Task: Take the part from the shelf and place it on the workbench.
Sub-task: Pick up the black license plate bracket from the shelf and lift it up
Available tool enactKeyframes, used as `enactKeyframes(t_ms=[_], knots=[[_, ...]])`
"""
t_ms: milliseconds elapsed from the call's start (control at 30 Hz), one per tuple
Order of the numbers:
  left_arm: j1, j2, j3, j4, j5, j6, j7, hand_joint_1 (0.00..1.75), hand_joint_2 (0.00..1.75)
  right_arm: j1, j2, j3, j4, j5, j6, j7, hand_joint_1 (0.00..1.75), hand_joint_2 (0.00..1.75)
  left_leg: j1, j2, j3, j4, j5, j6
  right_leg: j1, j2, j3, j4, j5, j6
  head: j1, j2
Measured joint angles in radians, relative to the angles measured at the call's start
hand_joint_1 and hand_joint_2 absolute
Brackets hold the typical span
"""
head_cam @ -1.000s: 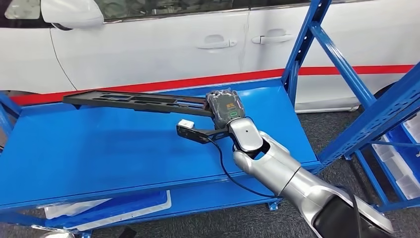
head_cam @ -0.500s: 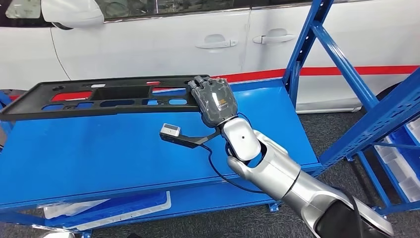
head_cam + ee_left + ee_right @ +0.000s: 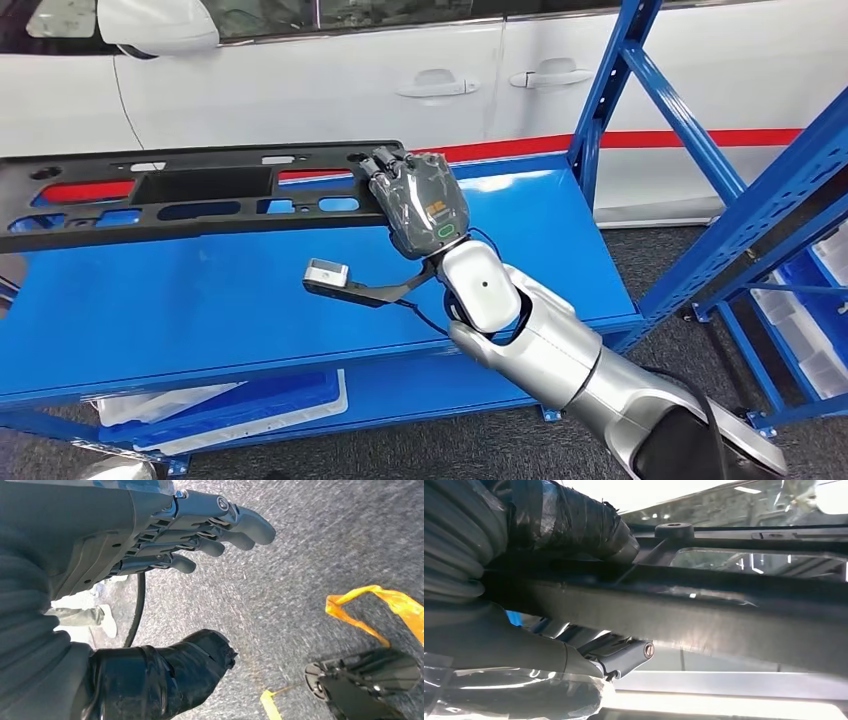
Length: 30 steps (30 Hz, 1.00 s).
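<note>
1. Part: a long, flat black plastic panel with cut-out slots [image 3: 190, 195] is held above the blue metal shelf [image 3: 250, 300], clear of its surface and tilted with its face toward the head camera; its far end is cut off at the picture's left edge.
2. Through the slots, blue shelf and the red stripe of the white car [image 3: 300, 80] behind show in patches.
3. The right hand [image 3: 418, 200], grey and wrapped in clear film, grips the panel's near end, fingers curled over its upper edge; the thumb side is hidden behind the panel in the head view.
4. In the right wrist view the panel [image 3: 684, 605] crosses as a dark, blurred bar, with the taped thumb [image 3: 569, 520] on one side and a finger [image 3: 624, 655] on the other.
5. The left hand [image 3: 165, 580] hangs over grey carpeted floor [image 3: 300, 555], fingers spread and holding nothing.
6. A strip of yellow tape [image 3: 370, 605] lies on that floor.
</note>
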Motion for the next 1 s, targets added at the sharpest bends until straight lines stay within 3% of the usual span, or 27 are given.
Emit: enactKeyframes(t_ms=[67, 133, 200, 233, 267, 300, 367, 433, 533, 567, 633, 700, 733, 767, 800, 867, 933, 1000], knots=[[0.001, 0.000, 0.000, 0.000, 0.001, 0.001, -0.002, 0.00, 1.75, 0.001, 0.000, 0.000, -0.002, -0.002, 0.000, -0.005, 1.75, 1.75, 0.004, 0.003, -0.007, -0.009, 0.018, 0.012, -0.001, 0.000, -0.009, 0.010, -0.013, 0.011, 0.001, 0.000], [0.001, -0.001, 0.000, 0.001, 0.007, 0.007, -0.009, 0.00, 1.75, 0.001, 0.000, 0.000, -0.003, -0.007, -0.003, -0.011, 1.75, 1.75, 0.007, 0.006, -0.020, -0.016, 0.035, 0.025, -0.002, -0.002, -0.037, 0.083, -0.083, 0.018, 0.003, 0.000], [0.001, -0.001, 0.000, 0.001, 0.016, 0.012, -0.021, 0.00, 1.75, 0.002, 0.000, 0.000, -0.004, -0.010, -0.007, -0.018, 1.75, 1.75, 0.006, 0.007, -0.040, -0.013, 0.047, 0.031, -0.001, -0.002, -0.071, 0.205, -0.163, 0.022, 0.004, 0.000], [0.001, -0.001, 0.000, 0.001, 0.018, 0.013, -0.025, 0.00, 1.75, 0.002, 0.000, 0.000, -0.004, -0.010, -0.010, -0.020, 1.75, 1.75, 0.005, 0.007, -0.050, -0.010, 0.051, 0.032, -0.001, -0.002, -0.076, 0.246, -0.180, 0.022, 0.004, 0.000], [0.001, -0.001, 0.000, 0.001, 0.019, 0.013, -0.028, 0.00, 1.75, 0.003, 0.000, 0.000, -0.004, -0.011, -0.011, -0.021, 1.75, 1.75, 0.005, 0.007, -0.060, -0.005, 0.055, 0.031, -0.001, -0.002, -0.065, 0.257, -0.178, 0.022, 0.004, 0.000], [0.001, -0.001, 0.000, 0.001, 0.019, 0.013, -0.029, 0.00, 1.75, 0.003, 0.001, 0.000, -0.004, -0.011, -0.011, -0.022, 1.75, 1.75, 0.005, 0.006, -0.069, -0.001, 0.058, 0.030, -0.001, -0.002, -0.037, 0.231, -0.161, 0.021, 0.004, 0.000], [0.002, -0.001, 0.000, 0.001, 0.017, 0.012, -0.027, 0.00, 1.75, 0.000, 0.005, 0.000, -0.005, -0.010, -0.008, -0.023, 1.75, 1.75, 0.004, 0.005, -0.084, 0.010, 0.063, 0.026, 0.000, -0.002, 0.053, 0.106, -0.124, 0.014, 0.004, 0.000], [0.001, -0.001, 0.000, 0.001, 0.013, 0.012, -0.021, 0.00, 1.75, -0.004, 0.015, 0.000, -0.006, -0.008, 0.001, -0.028, 1.75, 1.75, 0.002, 0.005, -0.094, 0.017, 0.070, 0.017, 0.006, -0.002, 0.107, 0.014, -0.110, 0.005, 0.004, 0.000], [0.001, 0.001, -0.001, 0.002, 0.014, 0.017, -0.016, 0.00, 1.75, -0.007, 0.033, 0.000, -0.003, -0.005, 0.012, -0.037, 1.75, 1.75, 0.002, 0.005, -0.101, 0.016, 0.082, -0.002, 0.007, -0.003, 0.103, -0.005, -0.098, -0.011, 0.005, 0.000], [0.002, 0.001, -0.001, 0.003, 0.016, 0.019, -0.013, 0.00, 1.75, -0.007, 0.039, 0.000, -0.001, -0.005, 0.014, -0.040, 1.75, 1.75, 0.003, 0.004, -0.107, 0.024, 0.071, -0.008, 0.005, -0.005, 0.099, -0.009, -0.090, -0.019, 0.004, 0.000], [0.002, 0.003, -0.001, 0.004, 0.018, 0.022, -0.010, 0.00, 1.75, -0.007, 0.051, 0.000, 0.003, -0.003, 0.015, -0.046, 1.75, 1.75, 0.008, 0.005, -0.136, 0.090, 0.009, -0.019, 0.000, -0.008, 0.088, -0.016, -0.074, -0.033, 0.001, 0.000], [0.001, 0.004, -0.001, 0.005, 0.018, 0.023, -0.006, 0.00, 1.75, -0.007, 0.061, 0.001, 0.007, -0.001, 0.016, -0.050, 1.75, 1.75, 0.011, 0.005, -0.173, 0.205, -0.066, -0.030, 0.000, -0.009, 0.071, -0.016, -0.062, -0.038, -0.001, 0.000], [0.001, 0.006, -0.001, 0.005, 0.018, 0.023, -0.005, 0.00, 1.75, -0.006, 0.064, 0.002, 0.010, 0.000, 0.017, -0.051, 1.75, 1.75, 0.012, 0.005, -0.182, 0.248, -0.082, -0.034, 0.000, -0.009, 0.062, -0.015, -0.055, -0.038, -0.001, 0.000], [0.001, 0.006, -0.001, 0.006, 0.019, 0.023, -0.003, 0.00, 1.75, -0.005, 0.065, 0.002, 0.012, 0.001, 0.018, -0.051, 1.75, 1.75, 0.012, 0.005, -0.175, 0.262, -0.079, -0.037, 0.000, -0.009, 0.054, -0.014, -0.049, -0.037, -0.001, 0.000], [0.001, 0.007, -0.001, 0.006, 0.019, 0.022, -0.002, 0.00, 1.75, -0.005, 0.066, 0.003, 0.015, 0.001, 0.019, -0.051, 1.75, 1.75, 0.013, 0.005, -0.151, 0.241, -0.059, -0.037, 0.000, -0.009, 0.045, -0.013, -0.044, -0.035, -0.001, 0.000], [0.000, 0.008, -0.001, 0.006, 0.019, 0.021, -0.001, 0.00, 1.75, -0.004, 0.069, 0.003, 0.018, 0.002, 0.020, -0.052, 1.75, 1.75, 0.013, 0.004, -0.064, 0.118, -0.015, -0.032, 0.000, -0.009, 0.031, -0.009, -0.034, -0.030, -0.001, 0.000], [-0.002, 0.009, -0.001, 0.006, 0.019, 0.021, -0.001, 0.00, 1.75, -0.004, 0.072, 0.004, 0.019, 0.003, 0.020, -0.052, 1.75, 1.75, 0.009, 0.002, 0.000, 0.015, -0.002, -0.023, 0.002, -0.008, 0.023, -0.008, -0.025, -0.020, 0.000, 0.000], [-0.003, 0.010, -0.001, 0.006, 0.019, 0.021, -0.001, 0.00, 1.75, -0.004, 0.075, 0.004, 0.019, 0.003, 0.020, -0.053, 1.75, 1.75, 0.002, 0.001, 0.010, -0.008, 0.000, -0.015, 0.002, -0.008, 0.021, -0.010, -0.014, -0.008, 0.000, 0.000]])
